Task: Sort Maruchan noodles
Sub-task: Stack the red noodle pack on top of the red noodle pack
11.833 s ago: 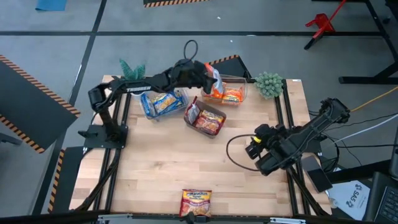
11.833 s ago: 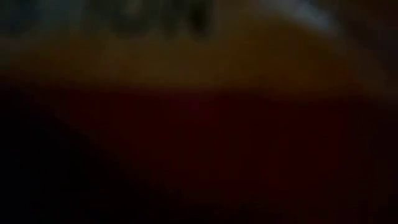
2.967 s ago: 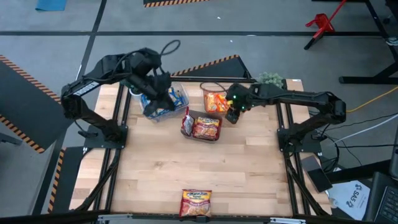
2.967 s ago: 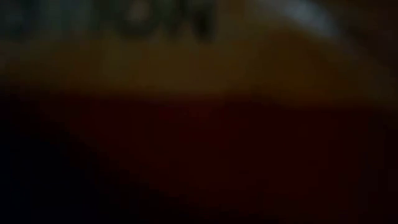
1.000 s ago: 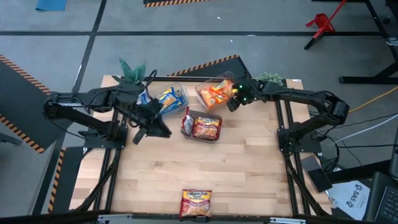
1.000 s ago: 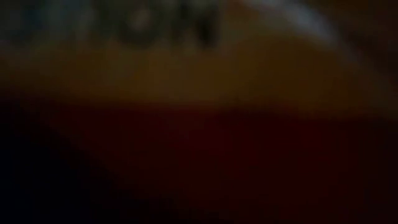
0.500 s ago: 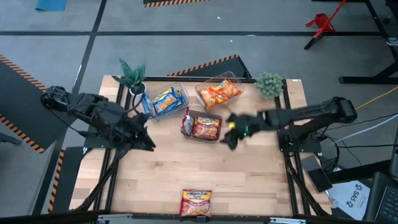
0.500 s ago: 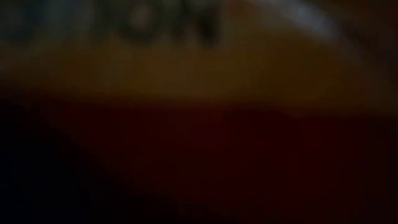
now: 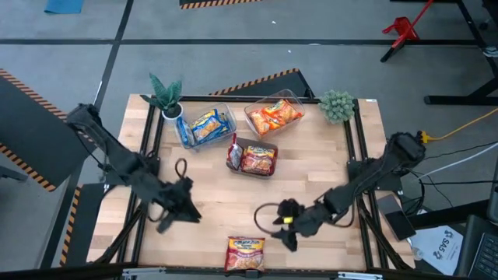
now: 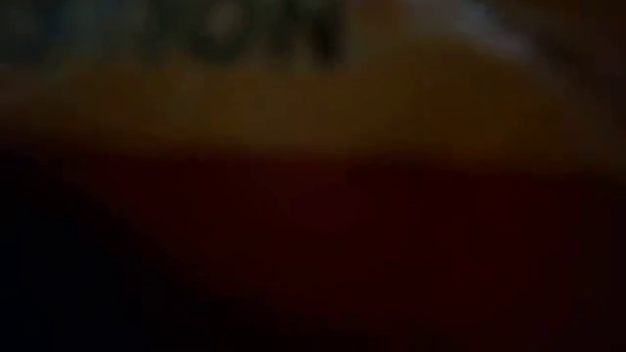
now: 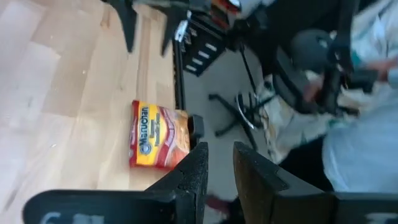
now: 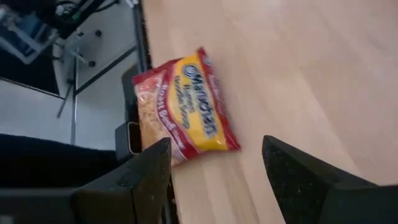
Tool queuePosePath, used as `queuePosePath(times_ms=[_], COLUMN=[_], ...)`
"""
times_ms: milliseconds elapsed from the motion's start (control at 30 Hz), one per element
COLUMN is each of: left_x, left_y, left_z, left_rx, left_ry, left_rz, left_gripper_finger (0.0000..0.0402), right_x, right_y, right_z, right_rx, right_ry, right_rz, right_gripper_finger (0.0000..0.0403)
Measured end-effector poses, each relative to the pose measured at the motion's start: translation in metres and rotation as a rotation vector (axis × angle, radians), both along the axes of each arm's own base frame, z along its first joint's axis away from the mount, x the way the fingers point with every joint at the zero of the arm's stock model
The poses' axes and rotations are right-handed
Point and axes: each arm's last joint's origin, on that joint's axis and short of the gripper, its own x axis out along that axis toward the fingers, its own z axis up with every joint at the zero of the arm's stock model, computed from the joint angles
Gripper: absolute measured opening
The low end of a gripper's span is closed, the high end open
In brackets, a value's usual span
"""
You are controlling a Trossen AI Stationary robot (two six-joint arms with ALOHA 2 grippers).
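One red and yellow Maruchan noodles packet [image 9: 245, 254] lies flat at the table's near edge, also in the left wrist view [image 11: 158, 135] and the right wrist view [image 12: 183, 112]. My right gripper [image 9: 278, 232] [image 12: 216, 142] is open just to the packet's right, pointing at it, with nothing between its fingers. My left gripper [image 9: 191, 211] [image 11: 221, 146] hangs to the packet's left, its fingers a narrow gap apart and holding nothing. More packets lie in three clear bins: blue ones [image 9: 205, 124], orange ones [image 9: 272, 115] and red ones [image 9: 253, 158].
Two small green plants stand at the far edge, one on the left [image 9: 165, 93] and one on the right [image 9: 336, 104]. Bare wood [image 9: 233, 202] lies between the bins and the near packet. The low view is dark and blurred. A person sits beyond the table [image 11: 367, 93].
My right gripper has swung from beside the orange bin at the far edge across the table to the near edge, stopping just right of the lone packet. My left gripper has drawn back from the blue bin toward the near left. The orange and red bins have shifted a little; the lone packet has kept still.
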Motion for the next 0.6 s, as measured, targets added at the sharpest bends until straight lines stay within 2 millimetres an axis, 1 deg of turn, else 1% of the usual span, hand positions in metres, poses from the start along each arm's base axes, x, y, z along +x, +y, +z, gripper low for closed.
queuePosePath(times_ms=[133,200,233,300,400,500,600], left_x=[0.012,0.018,0.02,0.025,0.031,0.037,0.04], left_y=[-0.022,-0.032,-0.037,-0.046,-0.059,-0.072,-0.082], left_z=[-0.032,-0.047,-0.054,-0.066,-0.081,-0.091,-0.1], left_rx=[-0.064,-0.088,-0.093,-0.1,-0.105,-0.154,-0.185], left_ry=[-0.048,-0.042,-0.03,-0.009,0.006,0.005,-0.007], left_rz=[0.054,0.058,0.06,0.07,0.08,0.081,0.082], left_gripper_finger=[0.0069,0.0069,0.0069,0.0069,0.0069,0.0069,0.0069], right_x=[0.008,0.012,0.018,0.027,0.048,0.067,0.08], right_y=[0.02,0.027,0.031,0.039,0.055,0.067,0.077], right_z=[-0.022,-0.033,-0.036,-0.04,-0.037,-0.036,-0.037], right_rx=[-0.027,-0.049,-0.061,-0.09,-0.155,-0.26,-0.357], right_ry=[-0.071,-0.088,-0.095,-0.113,-0.159,-0.138,-0.098], right_rz=[0.026,0.028,0.03,0.057,0.129,0.151,0.15], right_gripper_finger=[0.0239,0.0239,0.0239,0.0239,0.0239,0.0239,0.0239])
